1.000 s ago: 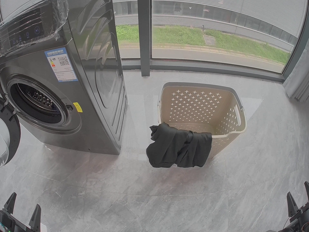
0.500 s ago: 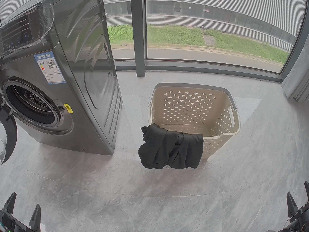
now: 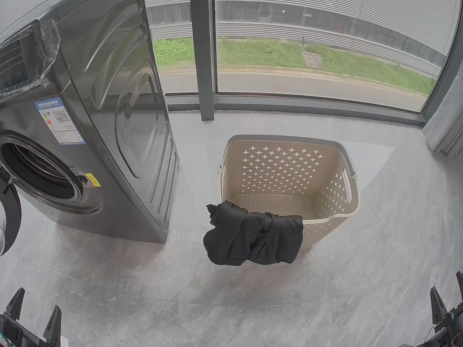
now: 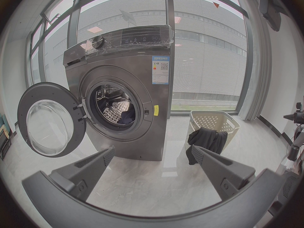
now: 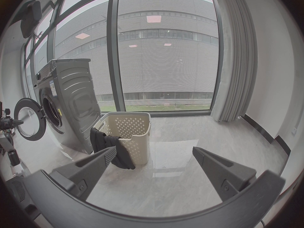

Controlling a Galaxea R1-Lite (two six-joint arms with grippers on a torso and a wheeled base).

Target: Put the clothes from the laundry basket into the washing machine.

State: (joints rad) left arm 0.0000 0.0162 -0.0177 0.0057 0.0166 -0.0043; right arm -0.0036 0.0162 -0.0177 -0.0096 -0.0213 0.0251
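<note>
A beige laundry basket (image 3: 337, 189) stands on the floor in front of me. A black garment (image 3: 251, 234) hangs over its near rim, also seen in the left wrist view as the garment (image 4: 205, 140) and in the right wrist view as the garment (image 5: 107, 144). The grey washing machine (image 3: 96, 121) stands to the left, its round door (image 4: 50, 119) swung open. Dark cloth (image 4: 126, 116) lies inside the drum. My left gripper (image 4: 152, 157) is open and empty, low at my left. My right gripper (image 5: 153, 157) is open and empty, low at my right.
A wide window (image 3: 313, 39) with a dark post (image 3: 202, 49) runs along the back. A grey curtain (image 3: 446, 121) hangs at the far right. Bare tiled floor (image 3: 193, 295) lies between me and the basket.
The camera has moved forward and to the right: machine and basket have shifted left and down in the head view. Both grippers hold the same pose, and the garment hangs unchanged.
</note>
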